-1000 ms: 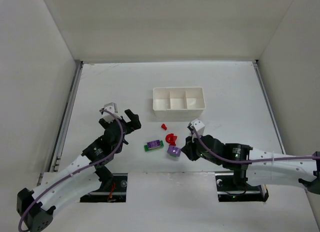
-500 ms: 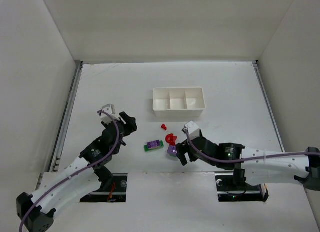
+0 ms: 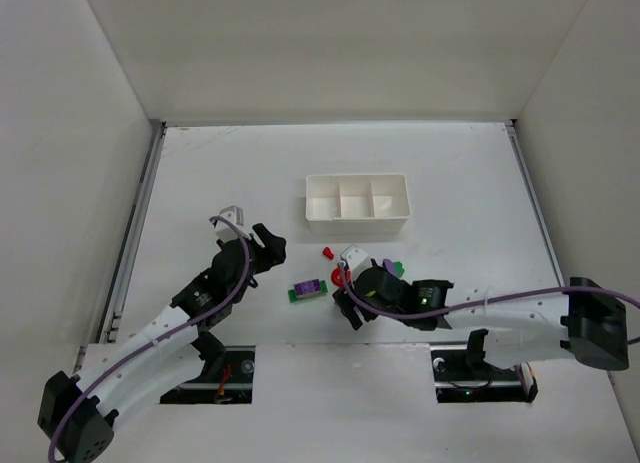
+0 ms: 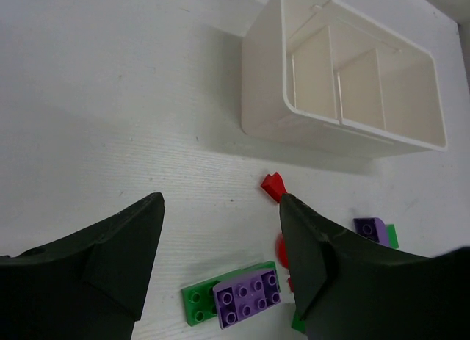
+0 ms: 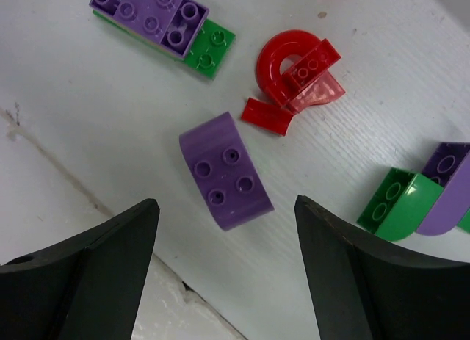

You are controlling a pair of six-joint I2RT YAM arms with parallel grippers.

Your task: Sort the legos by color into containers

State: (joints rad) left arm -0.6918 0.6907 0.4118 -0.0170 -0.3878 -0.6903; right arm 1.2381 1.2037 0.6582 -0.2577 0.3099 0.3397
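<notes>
The legos lie in a loose cluster in front of the white tray [image 3: 356,219], whose three containers [image 4: 345,83] hold nothing I can see. A purple brick on a green plate [image 3: 307,288] [image 4: 248,294] [image 5: 158,13] lies at the left. My left gripper [image 3: 272,255] [image 4: 220,237] hovers open just above and left of it. A curved purple brick [image 5: 228,180] lies between the open fingers of my right gripper [image 3: 347,298] [image 5: 226,203], untouched. Nearby are a red arch [image 5: 294,68], a small red piece [image 3: 327,251] [image 4: 273,186] and a green-and-purple pair [image 3: 390,267] [image 5: 411,200].
White walls enclose the white table on three sides. The table's near edge [image 5: 88,200] runs just below the curved purple brick. The arms reach in from the lower left and the right of the top view, their grippers apart, the left one to the left of the cluster.
My right gripper opened and slid left over the curved purple brick, now hidden in the top view. My left gripper narrowed and moved right toward the purple-on-green brick.
</notes>
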